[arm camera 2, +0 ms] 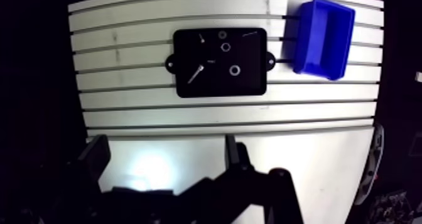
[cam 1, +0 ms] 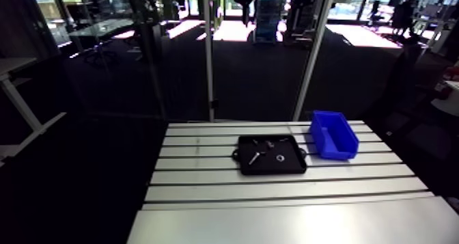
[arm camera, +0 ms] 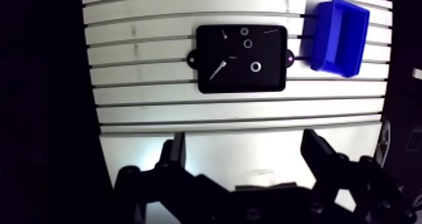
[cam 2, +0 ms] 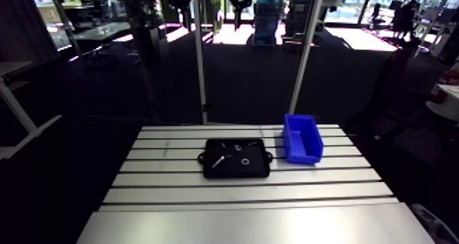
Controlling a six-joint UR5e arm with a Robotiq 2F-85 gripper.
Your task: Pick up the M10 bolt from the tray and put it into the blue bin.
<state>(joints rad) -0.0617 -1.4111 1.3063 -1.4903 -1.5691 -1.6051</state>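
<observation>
Wrist view: the claw [arm camera: 243,142] is empty, its fingers spread wide, over the plain part of the surface [arm camera: 157,101]. The bolt [arm camera: 218,69] lies well ahead of it in the black tray [arm camera: 270,79], in the half away from the blue bin [arm camera: 323,35]. The bin stands just beside the tray's other end. The bolt's long axis slants across the tray, so the claw likely needs turning. Small rings [arm camera: 255,67] lie near the bolt without touching it. Bare slotted surface surrounds the tray.

Matt black tray [arm camera: 241,80], glossy blue plastic bin [arm camera: 339,35], brushed aluminium table [arm camera: 238,107]
</observation>
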